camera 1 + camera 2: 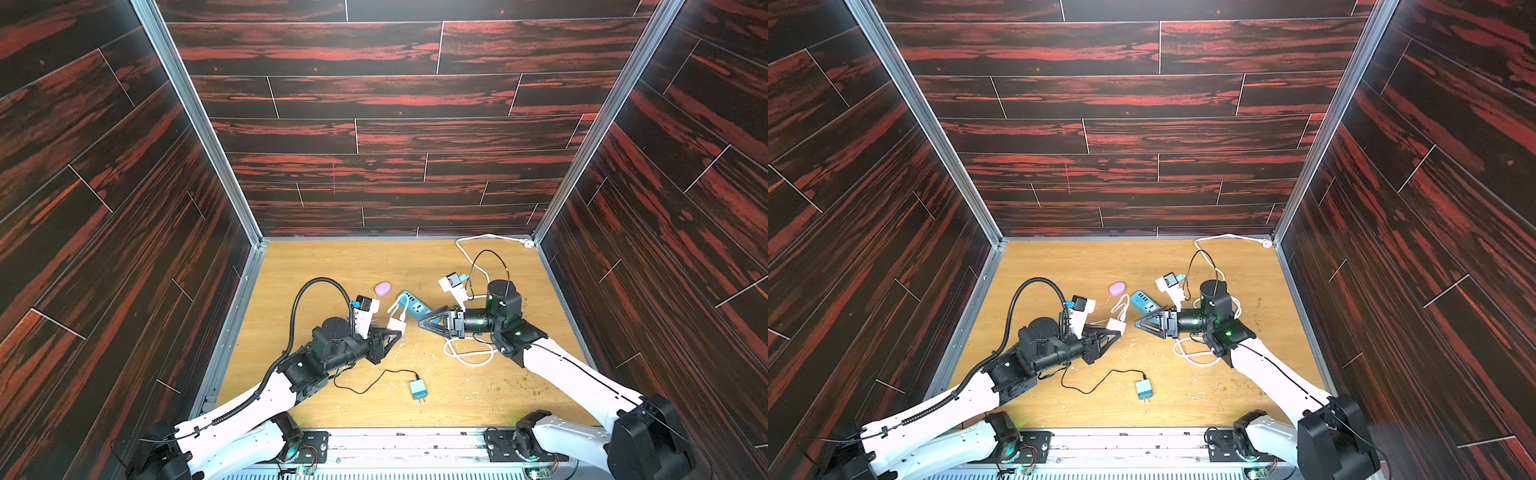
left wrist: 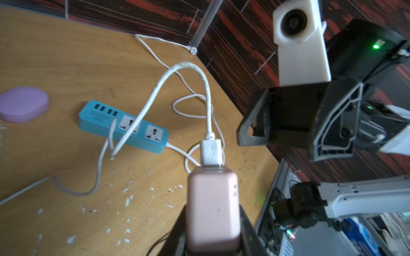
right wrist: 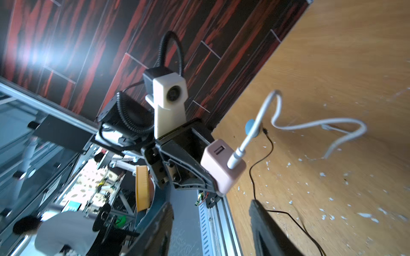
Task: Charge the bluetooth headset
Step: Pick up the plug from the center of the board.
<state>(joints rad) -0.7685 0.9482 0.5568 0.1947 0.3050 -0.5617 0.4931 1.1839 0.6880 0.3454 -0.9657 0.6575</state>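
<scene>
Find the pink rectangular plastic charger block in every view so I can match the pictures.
In a top view: the pink plastic charger block is mid-table, held in the left gripper.
In a top view: the block is in the same place, near the blue power strip.
Left wrist: close up in the foreground.
Right wrist: mid-picture, at the facing gripper's tip.
Shared landmark: the white cable plugged into it.

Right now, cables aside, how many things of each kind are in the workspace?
Chargers: 2, pink charger and blue charger
Power strip: 1
Headset cases: 2
Total: 5
</scene>
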